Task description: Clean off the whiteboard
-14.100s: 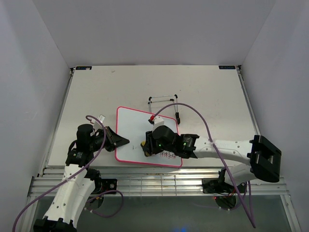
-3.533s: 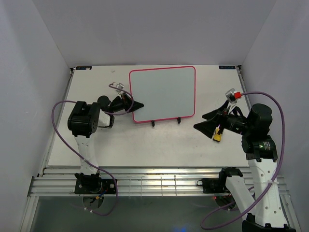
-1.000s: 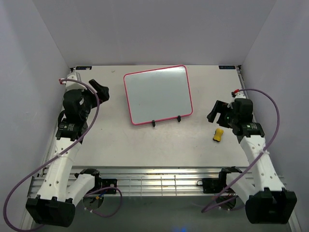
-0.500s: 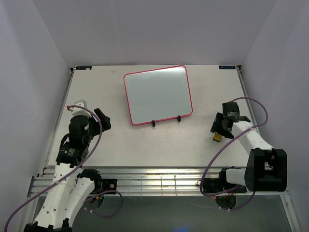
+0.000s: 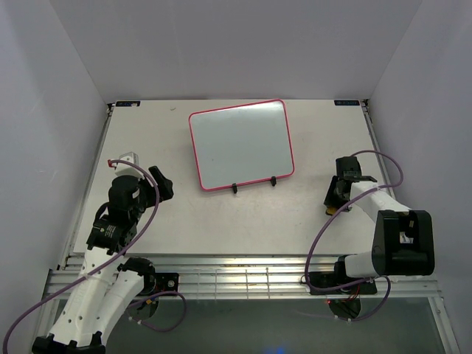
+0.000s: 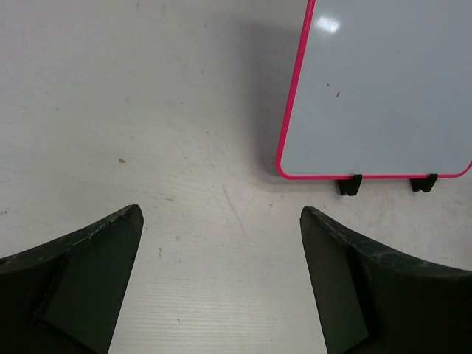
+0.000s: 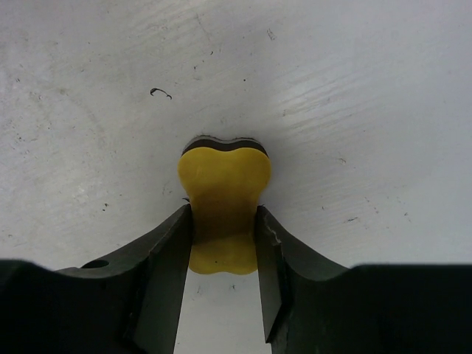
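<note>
Here, the right gripper [image 7: 223, 221] has its two dark fingers [image 7: 166, 254] pressed against the narrow waist of the yellow eraser [image 7: 223, 188], one on each side. The eraser lies on the table [image 7: 354, 110], its rounded far end sticking out past the fingertips, with a dark layer showing along the edge of that end. In the top view, the same gripper [image 5: 333, 204] sits low at the table's right side, with a sliver of yellow [image 5: 331, 211] visible just beneath it.

The whiteboard [image 5: 241, 145] is at the far centre of the table [image 5: 243, 221], well apart from both arms. Its pink-red frame runs round a plain white face, and its two black clip feet [image 5: 235, 189] sit along the near edge. Whether the board stands propped or lies flat cannot be told from above. The left wrist camera shows the board's lower left corner [image 6: 380, 96], with a small dark speck on the white surface and both feet [image 6: 350, 184] touching the tabletop.

The left gripper [image 5: 164, 186] is near the table's left side, pointing towards the board. Its fingers [image 6: 88, 273] are spread wide apart, with only bare tabletop between them, and they touch nothing. A purple cable [image 5: 151, 217] loops along the left arm, and another [image 5: 321, 236] curves by the right.
</note>
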{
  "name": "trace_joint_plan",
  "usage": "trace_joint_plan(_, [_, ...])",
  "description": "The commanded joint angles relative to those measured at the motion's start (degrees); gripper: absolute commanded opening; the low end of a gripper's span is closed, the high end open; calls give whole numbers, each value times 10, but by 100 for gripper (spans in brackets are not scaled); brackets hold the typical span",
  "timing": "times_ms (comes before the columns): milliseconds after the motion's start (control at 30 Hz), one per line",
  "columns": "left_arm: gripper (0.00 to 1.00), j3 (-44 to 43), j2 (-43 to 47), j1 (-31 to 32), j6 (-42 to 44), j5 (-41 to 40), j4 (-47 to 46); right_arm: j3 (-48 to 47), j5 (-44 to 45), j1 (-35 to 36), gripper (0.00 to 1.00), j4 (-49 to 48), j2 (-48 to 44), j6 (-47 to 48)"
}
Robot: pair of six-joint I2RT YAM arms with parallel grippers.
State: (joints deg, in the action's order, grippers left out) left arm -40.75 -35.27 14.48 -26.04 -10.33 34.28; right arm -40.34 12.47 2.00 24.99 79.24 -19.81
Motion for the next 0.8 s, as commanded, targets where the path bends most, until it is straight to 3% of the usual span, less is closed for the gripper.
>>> trace_joint_plan(0, [98,0,2,4,5,-1,-8,6,5,1,42,-22,-13,7])
trace_joint_plan(200, [98,1,3,4,6,1,-9,-1,-28,17,29,-29,-34,24])
trace_joint_plan(300, [98,1,2,4,6,5,-11,-24,-15,103,29,-28,-42,26])
trace_joint_plan(433, [98,2,-4,4,7,12,-15,-151,14,299,29,-43,22,31])
trace_joint_plan(533, [98,3,-1,4,7,8,-15,-247,63,394,27,-50,108,46])
trace_joint_plan(767, [98,5,9,4,6,8,-16,-550,126,503,27,-65,316,135])
